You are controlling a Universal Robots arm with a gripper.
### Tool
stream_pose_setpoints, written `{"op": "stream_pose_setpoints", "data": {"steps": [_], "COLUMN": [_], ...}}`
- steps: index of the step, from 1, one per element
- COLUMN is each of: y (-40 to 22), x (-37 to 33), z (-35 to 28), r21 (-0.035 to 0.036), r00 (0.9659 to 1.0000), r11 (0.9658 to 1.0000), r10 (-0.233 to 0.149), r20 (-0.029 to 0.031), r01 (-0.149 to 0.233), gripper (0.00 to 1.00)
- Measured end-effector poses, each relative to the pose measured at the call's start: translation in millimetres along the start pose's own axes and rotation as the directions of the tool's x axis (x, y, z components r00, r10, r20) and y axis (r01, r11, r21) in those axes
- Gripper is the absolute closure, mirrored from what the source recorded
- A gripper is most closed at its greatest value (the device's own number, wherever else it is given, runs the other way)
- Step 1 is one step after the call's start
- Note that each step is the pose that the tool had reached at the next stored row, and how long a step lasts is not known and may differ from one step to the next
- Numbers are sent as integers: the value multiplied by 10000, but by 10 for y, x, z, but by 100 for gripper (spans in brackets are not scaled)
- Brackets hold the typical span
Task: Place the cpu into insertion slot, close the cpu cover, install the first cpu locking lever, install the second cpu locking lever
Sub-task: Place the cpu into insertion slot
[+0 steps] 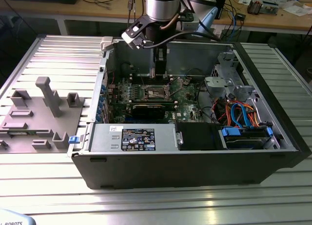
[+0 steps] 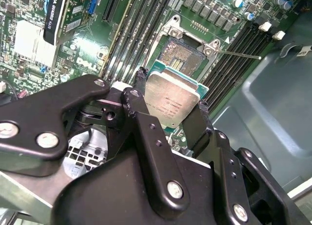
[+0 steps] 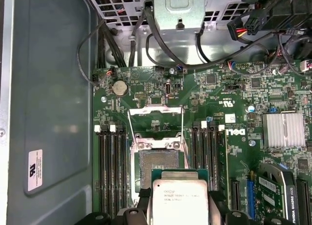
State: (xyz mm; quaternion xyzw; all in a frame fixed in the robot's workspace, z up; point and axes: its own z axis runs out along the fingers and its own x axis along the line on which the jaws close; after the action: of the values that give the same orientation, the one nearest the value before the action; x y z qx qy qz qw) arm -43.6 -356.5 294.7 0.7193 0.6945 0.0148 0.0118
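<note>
One cpu [image 2: 173,101] | silvery square, green rim | apparently clamped by end effector [image 2: 171,90]

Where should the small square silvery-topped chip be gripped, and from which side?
Probably by two opposite thin edges, coming from its metal top side. The silvery cpu is a thin flat square, so only the edges give purchase. The black gripper holds it that way now, pinched across two edges, near the bare square insertion slot.

One cpu [image 3: 179,200], one insertion slot [image 3: 158,164], one cpu cover [image 3: 155,110]
</note>
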Motion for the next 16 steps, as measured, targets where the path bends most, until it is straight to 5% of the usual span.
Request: {"op": "stream_pose_setpoints", "data": {"steps": [16], "y": [-1], "x": [0], "z": [1], "r21": [-2], "r00": [9988], "r11": [9988], "r10": [499], "r20": [19], "r01": [-499], "gripper": [45]}}
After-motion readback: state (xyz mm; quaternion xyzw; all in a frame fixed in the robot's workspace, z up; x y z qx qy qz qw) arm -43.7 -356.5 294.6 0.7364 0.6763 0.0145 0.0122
